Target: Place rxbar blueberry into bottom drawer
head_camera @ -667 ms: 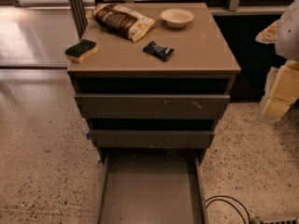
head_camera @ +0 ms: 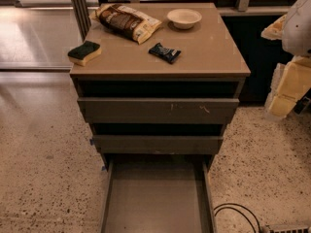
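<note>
Camera view: snack bar (head_camera: 164, 52) flat on cabinet top (head_camera: 209, 47), upper centre, ungrasped. Bottom drawer (head_camera: 158, 203) pulled out, lower centre. My gripper (head_camera: 286, 91) at right edge, well apart; fully open, empty. Step judged: approach. Next: reach bar, grasp.

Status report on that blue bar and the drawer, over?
Gripper far right, off the cabinet top. Rxbar blueberry lying on it, untouched. Bottom drawer open, nothing in the way.
</note>
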{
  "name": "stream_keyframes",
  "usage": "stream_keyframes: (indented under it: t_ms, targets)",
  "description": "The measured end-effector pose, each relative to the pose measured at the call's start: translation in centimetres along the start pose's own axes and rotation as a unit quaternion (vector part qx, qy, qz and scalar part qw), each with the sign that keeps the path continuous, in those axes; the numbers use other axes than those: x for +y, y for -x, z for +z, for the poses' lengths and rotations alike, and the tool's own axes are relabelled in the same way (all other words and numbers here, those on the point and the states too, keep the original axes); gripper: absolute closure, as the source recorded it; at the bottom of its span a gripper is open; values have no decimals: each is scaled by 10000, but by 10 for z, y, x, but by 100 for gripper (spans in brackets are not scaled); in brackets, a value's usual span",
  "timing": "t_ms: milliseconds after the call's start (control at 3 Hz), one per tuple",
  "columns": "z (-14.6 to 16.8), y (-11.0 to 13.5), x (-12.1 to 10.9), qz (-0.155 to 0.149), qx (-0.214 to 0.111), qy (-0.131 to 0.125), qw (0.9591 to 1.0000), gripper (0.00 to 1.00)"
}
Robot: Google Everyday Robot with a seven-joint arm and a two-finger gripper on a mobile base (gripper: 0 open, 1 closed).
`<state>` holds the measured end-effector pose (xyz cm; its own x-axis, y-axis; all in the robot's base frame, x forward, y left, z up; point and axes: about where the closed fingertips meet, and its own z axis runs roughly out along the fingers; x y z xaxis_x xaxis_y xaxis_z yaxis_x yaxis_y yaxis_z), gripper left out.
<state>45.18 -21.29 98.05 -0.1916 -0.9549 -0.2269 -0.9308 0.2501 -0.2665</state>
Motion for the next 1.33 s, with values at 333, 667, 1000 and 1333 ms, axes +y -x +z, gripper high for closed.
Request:
stream_keyframes:
  t_ms: [333,667,1000,1333]
  targets:
    - [11,23,-24,-222,-158,-94,9996,0]
    - [34,55,-56,-423,-424,-81,9982,0]
    - [66,84,-97,-486,-513,-156,9974,0]
    - [103,104,-137,-390,-467,-165,9980,0]
